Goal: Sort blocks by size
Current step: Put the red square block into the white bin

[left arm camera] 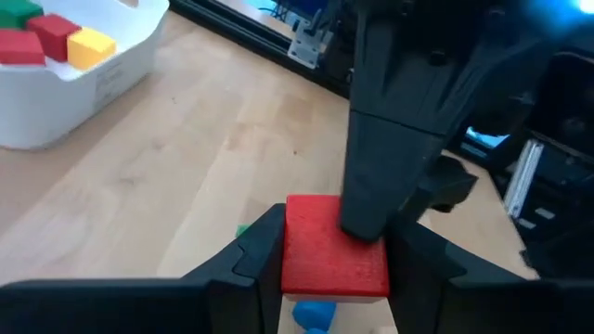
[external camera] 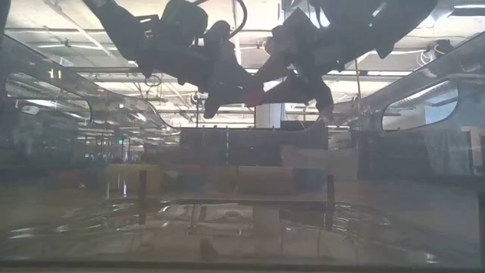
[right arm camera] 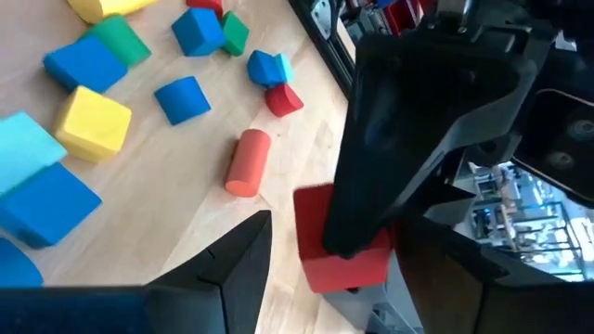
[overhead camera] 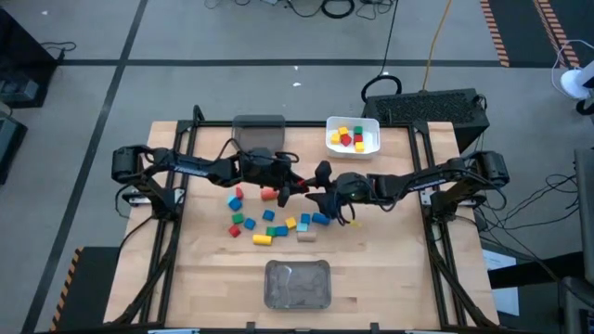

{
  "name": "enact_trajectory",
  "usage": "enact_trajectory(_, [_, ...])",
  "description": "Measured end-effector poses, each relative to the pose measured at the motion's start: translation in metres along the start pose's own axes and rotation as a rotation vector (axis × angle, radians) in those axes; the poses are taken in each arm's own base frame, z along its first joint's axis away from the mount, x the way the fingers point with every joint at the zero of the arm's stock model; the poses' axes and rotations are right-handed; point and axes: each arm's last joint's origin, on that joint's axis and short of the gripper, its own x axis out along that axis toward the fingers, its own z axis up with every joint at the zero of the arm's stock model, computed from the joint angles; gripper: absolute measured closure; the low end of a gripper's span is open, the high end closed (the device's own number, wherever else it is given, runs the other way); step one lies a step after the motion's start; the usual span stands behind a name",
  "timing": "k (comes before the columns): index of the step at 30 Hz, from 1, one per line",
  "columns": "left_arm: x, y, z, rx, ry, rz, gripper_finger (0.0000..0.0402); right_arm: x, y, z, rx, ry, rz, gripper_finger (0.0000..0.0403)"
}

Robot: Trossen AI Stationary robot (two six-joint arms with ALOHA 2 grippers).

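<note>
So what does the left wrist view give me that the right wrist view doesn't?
Only the left wrist view shows the white bin with red and yellow blocks inside. The right wrist view shows more of the loose blocks on the table, including an orange cylinder. Both show the red cube held in the left gripper, with the right gripper closing in around it.

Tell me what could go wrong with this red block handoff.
1. The left gripper holds the red block above the table while a finger of the right gripper presses its edge; an off-centre grip could drop it.
2. A drop would likely land among the loose blocks below and scatter them.
3. The two grippers are crowded together and could collide.
</note>
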Motion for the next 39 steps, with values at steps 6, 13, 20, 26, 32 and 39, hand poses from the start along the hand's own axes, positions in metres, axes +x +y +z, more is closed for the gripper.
enact_trajectory(6, [0.000,0.000,0.001,-0.039,-0.005,-0.017,0.0262,0.000,-0.001,0.000,-0.020,0.002,-0.005,0.0197])
enact_trajectory(13, [0.000,-0.003,0.005,-0.065,-0.035,-0.071,0.0262,0.000,-0.004,0.002,-0.010,-0.018,-0.040,0.0237])
enact_trajectory(20, [0.000,-0.003,0.005,-0.081,-0.028,-0.076,0.0252,0.000,-0.004,0.002,0.007,-0.016,-0.042,0.0287])
enact_trajectory(26, [0.000,-0.004,0.006,-0.009,-0.046,-0.081,0.0205,0.000,-0.004,0.001,0.020,0.010,-0.055,0.0288])
enact_trajectory(32, [-0.002,0.002,0.008,-0.005,-0.047,-0.076,0.0172,0.000,-0.005,-0.002,0.021,0.091,-0.099,0.0287])
enact_trajectory(39, [-0.018,0.011,0.015,0.008,-0.015,-0.014,0.0166,-0.001,-0.011,-0.024,0.033,0.293,-0.123,0.0285])
